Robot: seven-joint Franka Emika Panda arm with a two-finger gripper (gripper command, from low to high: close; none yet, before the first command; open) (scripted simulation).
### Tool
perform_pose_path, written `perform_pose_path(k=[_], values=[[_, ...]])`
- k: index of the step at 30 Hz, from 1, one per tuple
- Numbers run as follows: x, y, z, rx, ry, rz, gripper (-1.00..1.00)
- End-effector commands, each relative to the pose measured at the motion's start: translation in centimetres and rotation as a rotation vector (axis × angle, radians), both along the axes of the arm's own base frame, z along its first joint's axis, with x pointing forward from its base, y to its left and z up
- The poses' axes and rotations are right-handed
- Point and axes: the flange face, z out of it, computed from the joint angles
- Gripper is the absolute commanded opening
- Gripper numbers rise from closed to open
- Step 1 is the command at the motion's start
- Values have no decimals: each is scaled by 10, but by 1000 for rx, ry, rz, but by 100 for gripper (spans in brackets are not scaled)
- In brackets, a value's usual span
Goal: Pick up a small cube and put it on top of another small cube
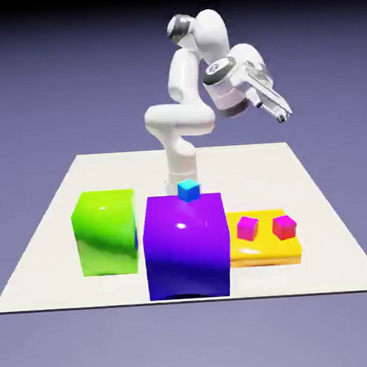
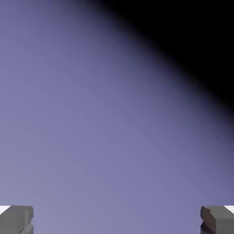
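Observation:
The small cube is out of view in the hand view. My gripper [image 1: 283, 117] hangs high in the air at the exterior view's upper right, tilted and pointing away from the table, far above the blocks. In the hand view the gripper [image 2: 117, 225] is open: its grey fingertips [image 2: 16, 220] sit at the bottom corners, wide apart, with nothing between them. That view holds only blue-violet backdrop, darkening to black at the upper right.
A big purple block [image 1: 185, 247] stands at the front middle with a tiny blue cube [image 1: 188, 190] on its top. To its left stands a big green block [image 1: 105, 231]. A low yellow slab [image 1: 265, 250] on the right carries two tiny magenta cubes [image 1: 247, 228].

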Motion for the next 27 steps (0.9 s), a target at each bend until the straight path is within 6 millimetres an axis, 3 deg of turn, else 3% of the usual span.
perform_pose_path(k=[1, 8, 14, 20, 27], values=[[-7, 10, -8, -41, -12, 26, 0], [-47, 57, -82, -347, -43, 189, 0], [-69, 61, -164, -636, 8, 282, 0], [-80, 30, -245, -940, 125, 316, 0], [-88, -42, -317, -1302, 328, 267, 0]])
